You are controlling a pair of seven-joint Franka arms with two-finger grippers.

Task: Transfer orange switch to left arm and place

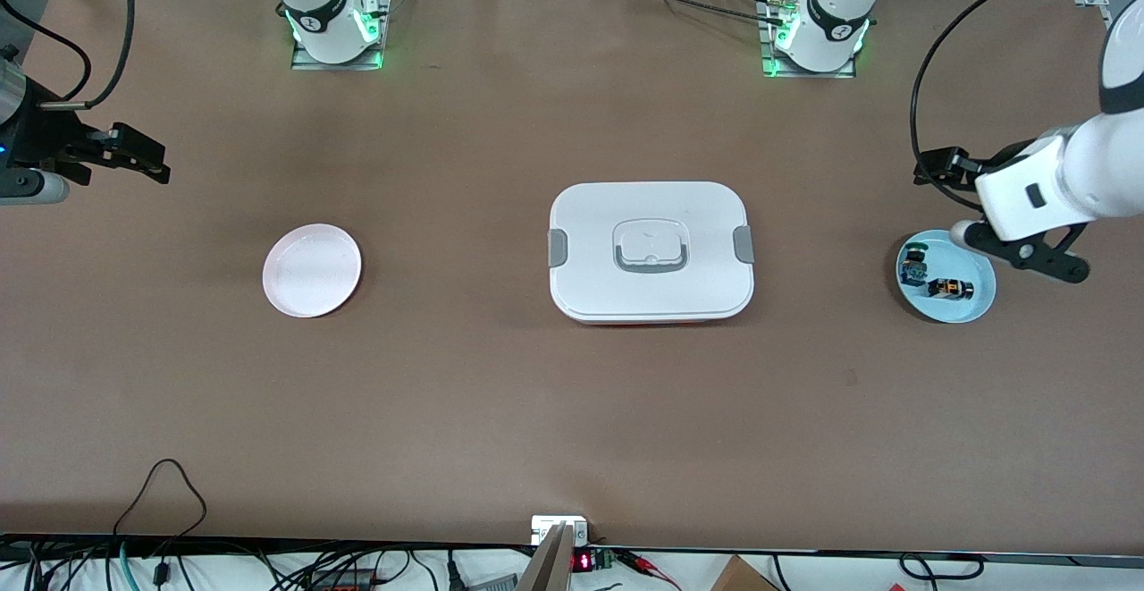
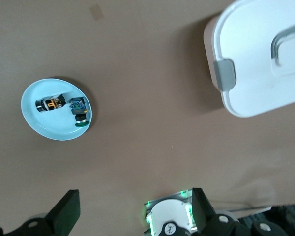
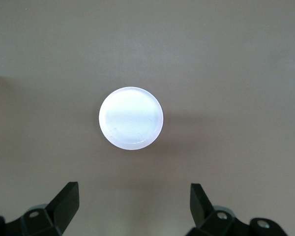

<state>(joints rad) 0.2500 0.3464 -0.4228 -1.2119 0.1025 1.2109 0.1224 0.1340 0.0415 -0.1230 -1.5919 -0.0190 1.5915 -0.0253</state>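
Pale blue plate (image 1: 974, 303): set on the brown table (image 1: 500, 394) at the left arm's end; two small parts are held in it.
Orange switch (image 1: 950, 288): laid on its side in the pale blue plate, black with an orange band; in the left wrist view it is seen at (image 2: 50, 103).
Green-topped switch (image 1: 913, 267): also in the blue plate, just beside the orange switch and farther from the front camera; a blue base is shown.
White box (image 1: 651, 250): placed at the middle of the table, lid on, grey clips at both short sides, a recessed handle in the top; well apart from both plates.
Pink plate (image 1: 312, 270): set toward the right arm's end of the table; nothing is seen in it.
Left gripper (image 1: 1014, 215): held up over the edge of the blue plate; its fingers (image 2: 69, 211) are spread wide and nothing is gripped.
Right gripper (image 1: 134, 155): held in the air over the right arm's end of the table; fingers (image 3: 66, 200) are spread apart, nothing gripped.
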